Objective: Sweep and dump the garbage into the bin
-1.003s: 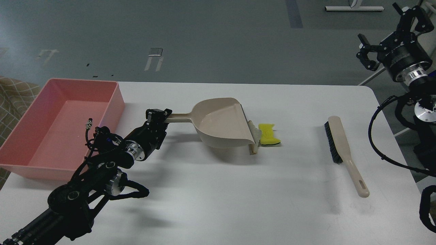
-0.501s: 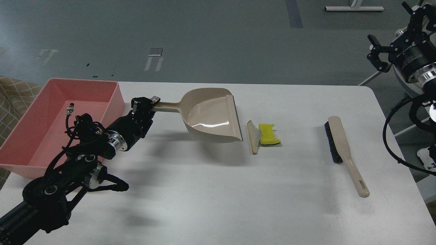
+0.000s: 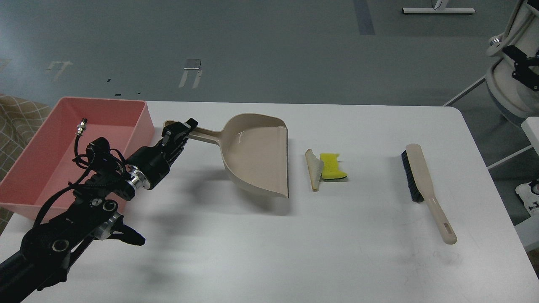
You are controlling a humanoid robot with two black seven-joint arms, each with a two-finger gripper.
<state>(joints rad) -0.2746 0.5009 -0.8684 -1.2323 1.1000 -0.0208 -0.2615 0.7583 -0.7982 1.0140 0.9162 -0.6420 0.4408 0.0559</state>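
The garbage lies mid-table: a pale bread-like slice (image 3: 313, 168) touching a yellow sponge (image 3: 332, 166) on its right. The beige dustpan (image 3: 257, 155) sits just left of them, with a small gap between its open lip and the slice. My left gripper (image 3: 181, 130) is shut on the dustpan's handle (image 3: 206, 136). The pink bin (image 3: 25, 185) stands at the table's left edge, behind my left arm; what shows of its inside holds nothing. Only a black bit of my right gripper (image 3: 524, 67) shows at the right edge, off the table.
A beige hand brush (image 3: 423, 185) with black bristles lies on the table's right side, handle toward me. A white stand base (image 3: 505, 92) is on the floor beyond the right edge. The table's front edge is below the bottom of the view.
My left gripper has pulled the dustpan left, away from the garbage. The slice and sponge stayed put. My right arm has swung right, almost out of view.
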